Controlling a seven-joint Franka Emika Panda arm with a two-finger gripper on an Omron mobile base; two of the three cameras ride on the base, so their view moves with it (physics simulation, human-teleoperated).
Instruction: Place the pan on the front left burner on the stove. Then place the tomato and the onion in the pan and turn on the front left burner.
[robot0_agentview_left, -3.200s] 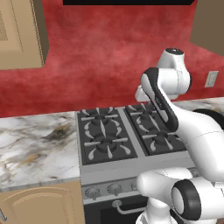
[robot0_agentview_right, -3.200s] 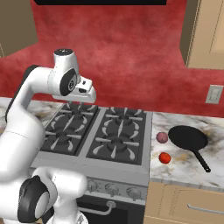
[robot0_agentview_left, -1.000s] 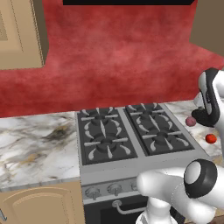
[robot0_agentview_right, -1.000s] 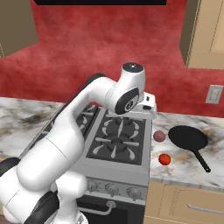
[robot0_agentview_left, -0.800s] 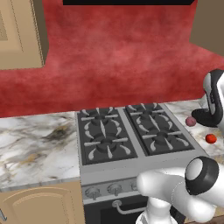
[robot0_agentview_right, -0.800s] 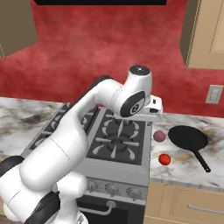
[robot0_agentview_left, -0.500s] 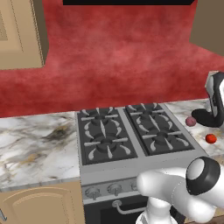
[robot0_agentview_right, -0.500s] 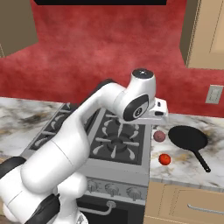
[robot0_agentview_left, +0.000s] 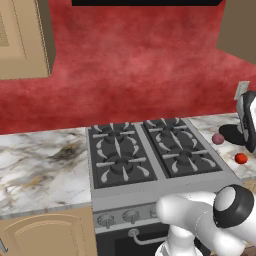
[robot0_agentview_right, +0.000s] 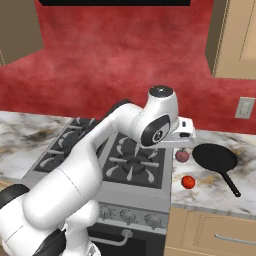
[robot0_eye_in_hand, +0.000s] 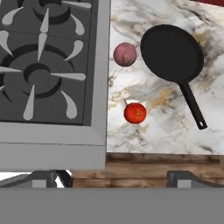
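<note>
Pan (robot0_eye_in_hand: 172, 52) sits empty on the surface (robot0_eye_in_hand: 148, 127) right of the stove (robot0_eye_in_hand: 52, 131), handle pointing to 5 o'clock in the hand view. Likely rigid and light; the handle seems the best hold. Onion (robot0_eye_in_hand: 125, 54) at its 9 o'clock, tomato (robot0_eye_in_hand: 135, 113) at 7. Fingers: opening cannot be told, nothing held.
</note>
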